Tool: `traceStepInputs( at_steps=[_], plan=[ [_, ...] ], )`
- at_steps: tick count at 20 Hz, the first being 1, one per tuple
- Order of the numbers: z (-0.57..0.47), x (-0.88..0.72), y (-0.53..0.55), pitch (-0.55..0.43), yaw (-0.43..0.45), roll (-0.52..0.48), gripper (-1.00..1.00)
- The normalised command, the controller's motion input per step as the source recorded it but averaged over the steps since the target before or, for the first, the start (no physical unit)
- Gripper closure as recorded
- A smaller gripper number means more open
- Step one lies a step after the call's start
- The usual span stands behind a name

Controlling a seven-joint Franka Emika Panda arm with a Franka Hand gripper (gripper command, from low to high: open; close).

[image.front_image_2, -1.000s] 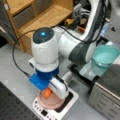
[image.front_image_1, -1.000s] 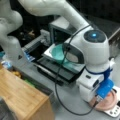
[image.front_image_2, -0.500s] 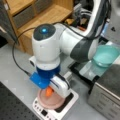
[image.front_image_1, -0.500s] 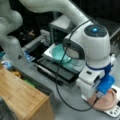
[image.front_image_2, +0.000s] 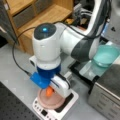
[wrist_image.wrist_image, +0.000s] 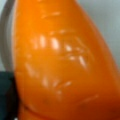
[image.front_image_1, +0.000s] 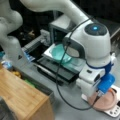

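The arm's white hand with its blue mount hangs low over a pink plate (image.front_image_2: pixel 51 103) that rests on a white scale (image.front_image_2: pixel 66 110). An orange, glossy, carrot-like object (image.front_image_2: pixel 49 91) stands between the hand and the plate, right at the gripper (image.front_image_2: pixel 50 94). In the wrist view this orange object (wrist_image.wrist_image: pixel 62 62) fills nearly the whole picture, and the fingers do not show. In a front view the gripper (image.front_image_1: pixel 99 97) is hidden behind the hand, just over the pink plate (image.front_image_1: pixel 107 101).
A teal bowl (image.front_image_1: pixel 61 53) sits on the open door of a small oven (image.front_image_1: pixel 63 27), also seen as the teal bowl (image.front_image_2: pixel 106 55) in a front view. A wooden shelf unit (image.front_image_2: pixel 37 15) and a wooden surface (image.front_image_1: pixel 20 100) stand nearby. A black cable (image.front_image_1: pixel 58 82) loops off the arm.
The hand has shifted only slightly over the plate; the orange object has risen slightly with it.
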Motion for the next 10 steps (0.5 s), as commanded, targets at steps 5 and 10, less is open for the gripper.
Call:
traceStepInputs(
  at_steps=[5, 10],
  plan=[
    [0.13, 0.01, 0.14, 0.073, -0.224, -0.019, 1.0],
    [0.17, 0.05, 0.21, 0.084, -0.209, -0.028, 1.0]
  ],
)
